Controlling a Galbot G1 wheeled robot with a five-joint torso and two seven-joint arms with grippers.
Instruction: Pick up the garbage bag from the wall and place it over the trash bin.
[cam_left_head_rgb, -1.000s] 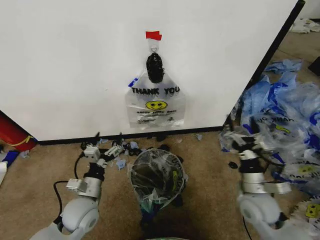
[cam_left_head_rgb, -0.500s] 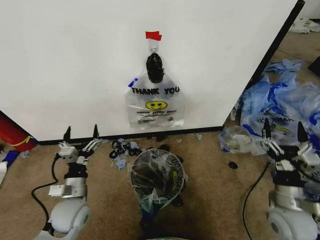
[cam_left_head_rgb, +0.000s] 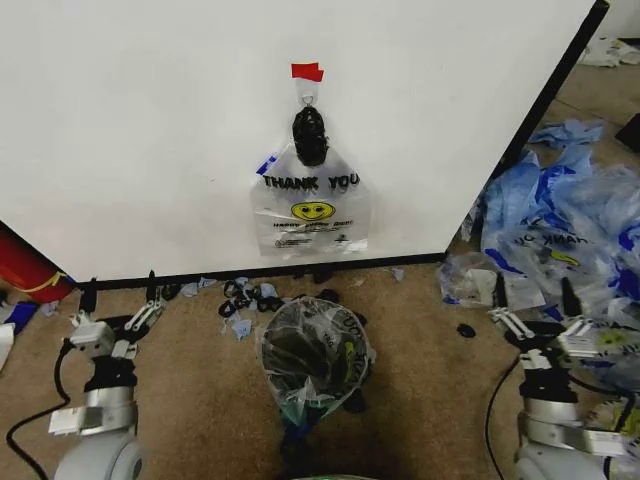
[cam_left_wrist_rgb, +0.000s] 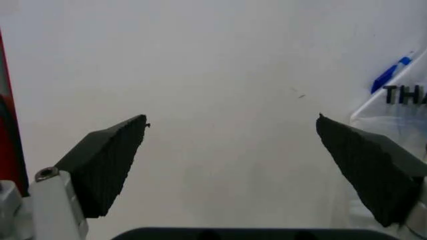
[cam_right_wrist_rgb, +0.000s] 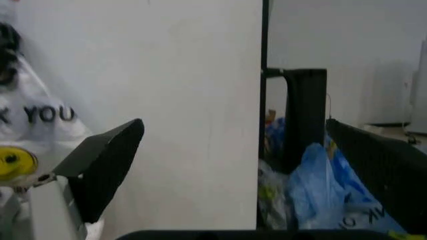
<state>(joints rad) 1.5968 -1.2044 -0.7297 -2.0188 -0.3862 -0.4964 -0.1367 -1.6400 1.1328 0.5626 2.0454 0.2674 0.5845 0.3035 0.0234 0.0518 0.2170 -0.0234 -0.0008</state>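
Both my pincers, left pincer (cam_left_head_rgb: 118, 300) and right pincer (cam_left_head_rgb: 533, 298), gape wide; the garbage bag (cam_left_head_rgb: 310, 205), probably knotted on its hook (cam_left_head_rgb: 308, 97), may tear.

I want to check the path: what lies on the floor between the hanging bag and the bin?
In the head view, small blue and black scraps lie on the carpet between the garbage bag on the wall and the trash bin.

Tan carpeted floor (cam_left_head_rgb: 420, 380) is carrying the trash bin (cam_left_head_rgb: 313, 352) at lower centre, small blue scraps (cam_left_head_rgb: 243, 297) just above-left of it, and a heap of plastic bags (cam_left_head_rgb: 570, 230) sprawling at the right edge.
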